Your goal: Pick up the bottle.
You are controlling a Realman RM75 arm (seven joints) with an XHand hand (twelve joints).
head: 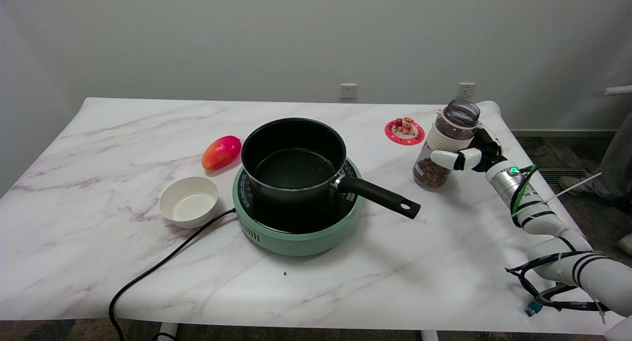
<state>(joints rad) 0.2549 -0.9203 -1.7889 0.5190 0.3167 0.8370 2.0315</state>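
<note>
The bottle (444, 142) is a clear jar with a white band, an open dark neck and brown pieces in its lower part. It is at the table's right side, tilted with its top leaning right, its base at or just above the marble. My right hand (469, 156) grips it from the right, one white finger wrapped across its front below the band. The other fingers are hidden behind the bottle.
A black saucepan (295, 161) sits on a green induction hob (296, 232), its handle (379, 197) pointing toward the bottle. A white bowl (189, 202), a mango (221, 152) and a cord (158, 267) lie left. A small red coaster (405, 131) lies behind the bottle. A person's leg (619, 158) shows at far right.
</note>
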